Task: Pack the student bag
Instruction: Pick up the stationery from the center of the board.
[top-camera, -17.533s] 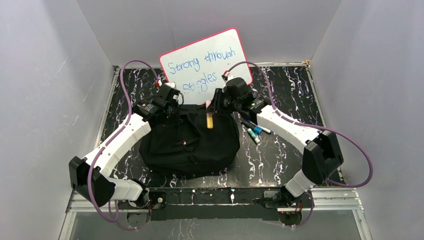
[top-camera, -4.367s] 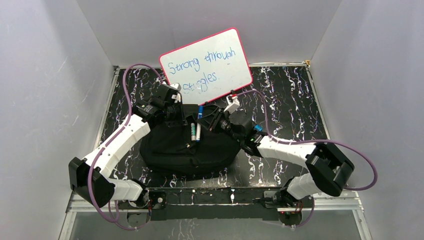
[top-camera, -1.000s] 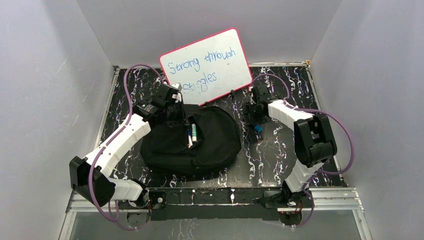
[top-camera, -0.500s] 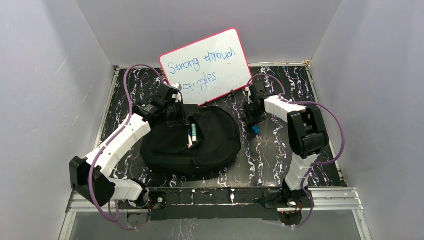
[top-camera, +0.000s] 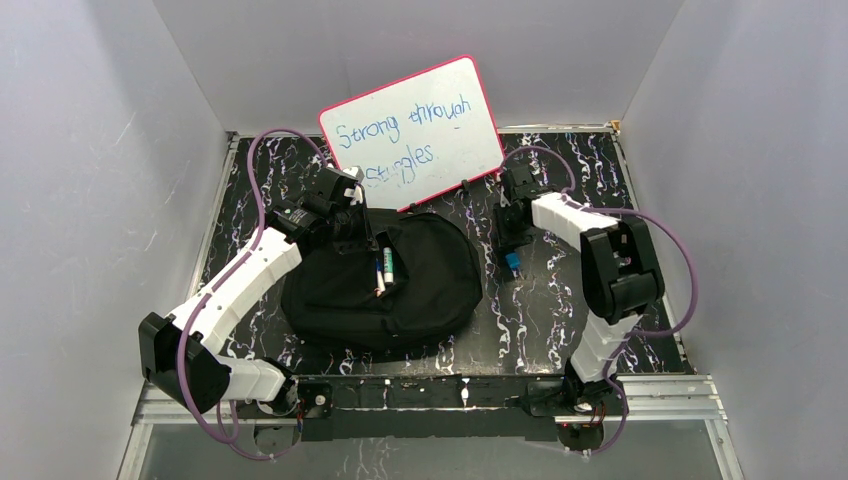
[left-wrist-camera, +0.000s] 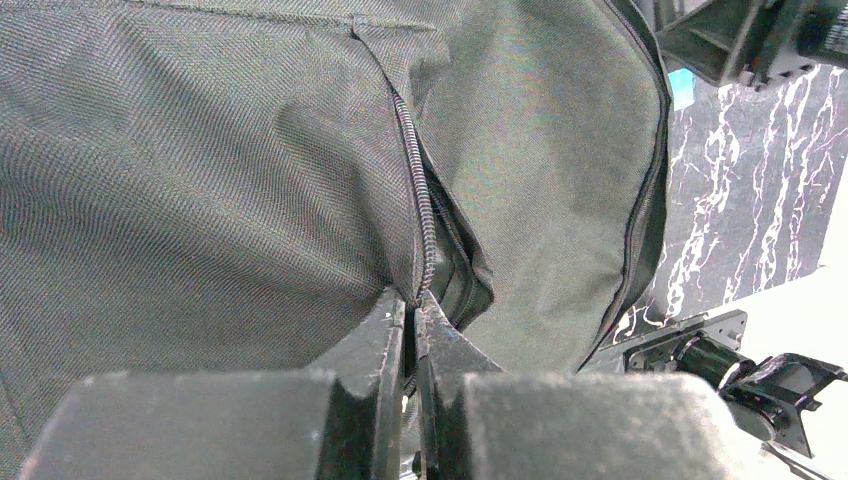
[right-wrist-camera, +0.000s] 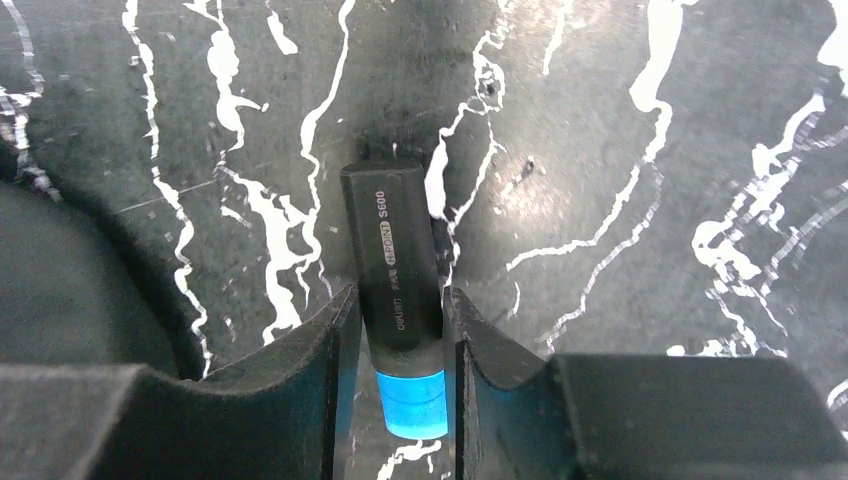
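The student bag (top-camera: 400, 300) is laid on the bench (top-camera: 580, 320), left of centre. Its zipper edge is pinched in the closed jaws of the left gripper (left-wrist-camera: 411, 305). A black, blue-capped marker (right-wrist-camera: 390, 250), lying on the bench just right of the bag, is clasped between the jaws of the right gripper (right-wrist-camera: 398, 305).

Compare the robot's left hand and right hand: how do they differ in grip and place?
The left hand is pinched shut on fabric of the student bag beside its zipper; the right hand clasps a blue-ended marker between its fingers. The left hand is at the bag's opening; the right hand is down at the table, beside the bag. Both have two dark fingers.
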